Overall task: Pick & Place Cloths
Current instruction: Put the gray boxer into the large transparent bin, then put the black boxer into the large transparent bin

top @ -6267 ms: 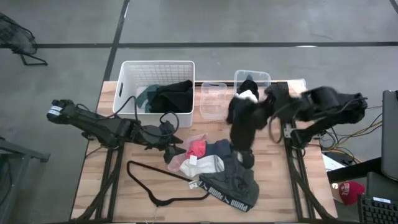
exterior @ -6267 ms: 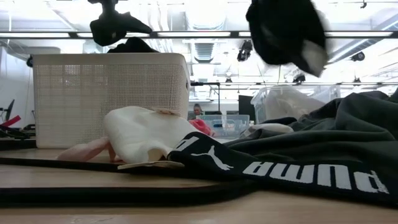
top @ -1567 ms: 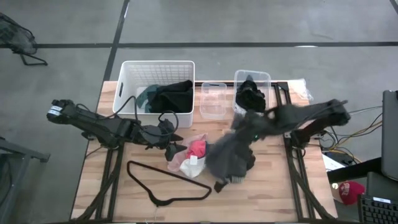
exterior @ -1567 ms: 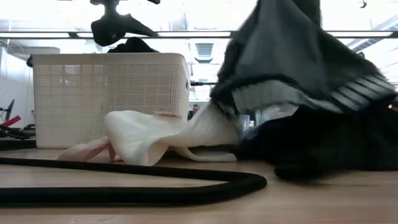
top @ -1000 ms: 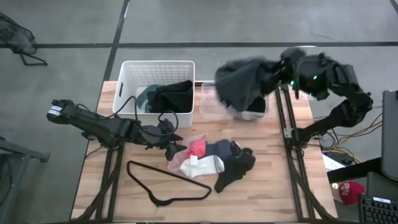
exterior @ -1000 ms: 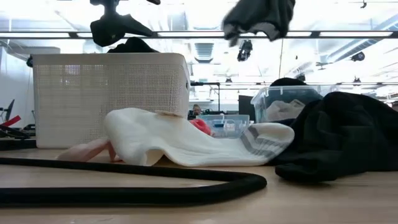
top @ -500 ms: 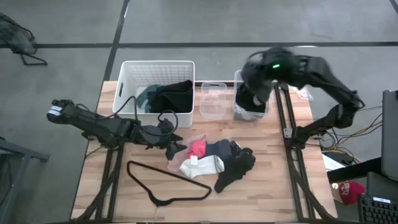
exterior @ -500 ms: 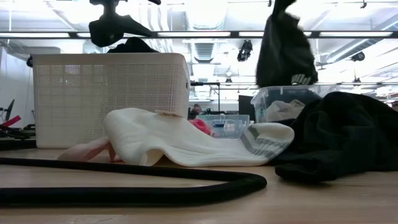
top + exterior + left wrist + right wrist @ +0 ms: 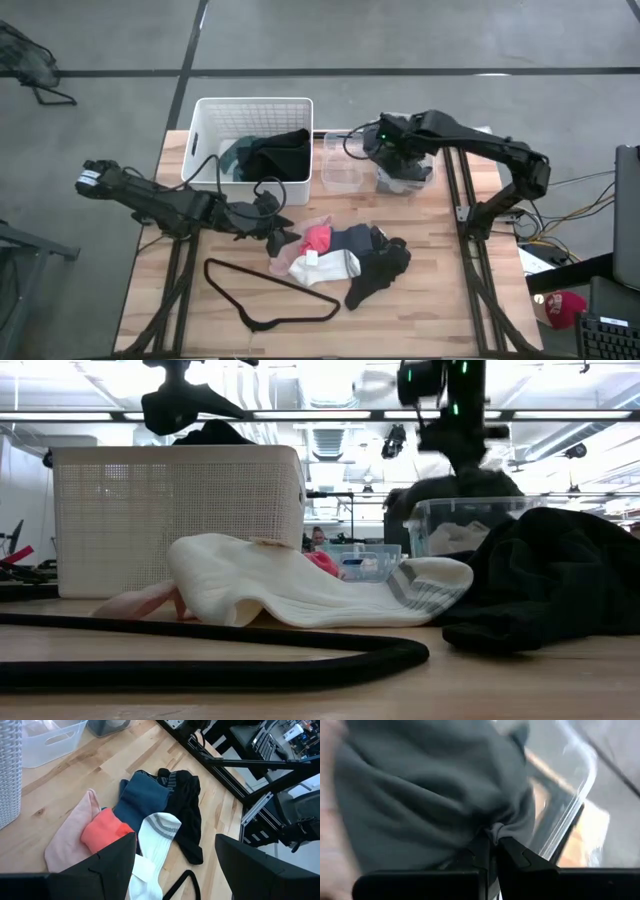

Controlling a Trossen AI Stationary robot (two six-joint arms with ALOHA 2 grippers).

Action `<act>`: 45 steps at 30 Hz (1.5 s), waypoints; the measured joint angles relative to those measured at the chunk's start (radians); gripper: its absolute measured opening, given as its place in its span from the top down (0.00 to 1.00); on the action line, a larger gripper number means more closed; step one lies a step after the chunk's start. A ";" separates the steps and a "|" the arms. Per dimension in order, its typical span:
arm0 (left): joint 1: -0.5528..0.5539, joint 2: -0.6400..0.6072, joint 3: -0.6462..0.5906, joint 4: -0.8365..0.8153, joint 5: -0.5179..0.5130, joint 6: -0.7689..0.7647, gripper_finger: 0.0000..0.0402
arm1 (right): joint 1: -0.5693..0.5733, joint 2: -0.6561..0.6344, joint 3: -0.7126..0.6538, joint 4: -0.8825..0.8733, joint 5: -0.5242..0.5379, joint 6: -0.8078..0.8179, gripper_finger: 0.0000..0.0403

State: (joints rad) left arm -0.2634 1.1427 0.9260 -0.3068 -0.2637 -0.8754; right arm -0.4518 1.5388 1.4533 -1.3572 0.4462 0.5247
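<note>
Right arm reaches from the desk's right edge across to the clear plastic tub [image 9: 405, 172], forearm roughly level, wrist bent down. Right gripper [image 9: 492, 842] is clenched on a pinch of dark grey soft cloth [image 9: 435, 795], which hangs into the tub; in the high view the gripper [image 9: 398, 152] sits right over the tub, hiding most of what's inside.

Left arm lies low across the wooden desk [image 9: 440, 290], coming from the desk's left edge and passing in front of the white perforated plastic basket [image 9: 205, 125], well apart from the tub. Left gripper [image 9: 172, 865] has its fingers spread wide, holding nothing, hovering just beside the loose cloth pile.

Pile lies on the desk, on the near side of the tub: pale pink cloth [image 9: 67, 842], red cloth [image 9: 102, 832], dark blue cloth [image 9: 142, 802], white sock with grey stripes [image 9: 157, 832], black garment with white lettering [image 9: 187, 815]. The basket, left of the tub, holds a black garment [image 9: 278, 155] with a bit of teal cloth [image 9: 232, 155] showing beside it. A small clear plastic tray [image 9: 342, 160] sits between basket and tub. The black hanger [image 9: 270, 300] lies farther from the tub than the pile, near the desk's front edge.

Hard to make out: tub contents under the grey cloth, the lettering on the black garment, and the right gripper in the low view, where only the wrist above the tub [image 9: 470, 525] shows.
</note>
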 joint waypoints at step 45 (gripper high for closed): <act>-0.002 0.000 0.000 0.000 0.001 0.018 0.31 | 0.381 -0.294 0.070 0.033 -0.434 -0.083 0.50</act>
State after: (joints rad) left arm -0.2657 1.1427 0.9260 -0.3073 -0.2632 -0.8570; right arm -0.0713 1.2443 1.5236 -1.3244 0.0124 0.4413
